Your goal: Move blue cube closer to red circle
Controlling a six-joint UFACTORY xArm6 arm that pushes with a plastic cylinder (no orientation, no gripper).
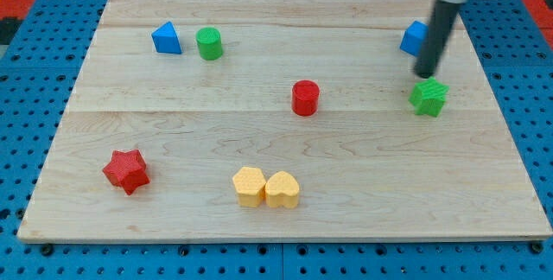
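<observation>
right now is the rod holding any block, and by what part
Nothing is held. My tip has no pincer; it sits just below the blue cube and just above the green star. Whether it touches either cannot be told.

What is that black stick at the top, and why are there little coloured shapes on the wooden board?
The black stick is the end of a robot arm. It has no hand and holds nothing; it just slides my tip along the wooden board to push blocks. There is one picture, from a camera looking down at the board from the front.

My tip is at the view's right, between the blue cube, partly hidden behind the stick, and the green star just below it. The job is to push that blue cube toward the red circle in the middle.

Also there: a blue triangle and green circle at top left, a red star at bottom left, and two yellow blocks touching.
</observation>
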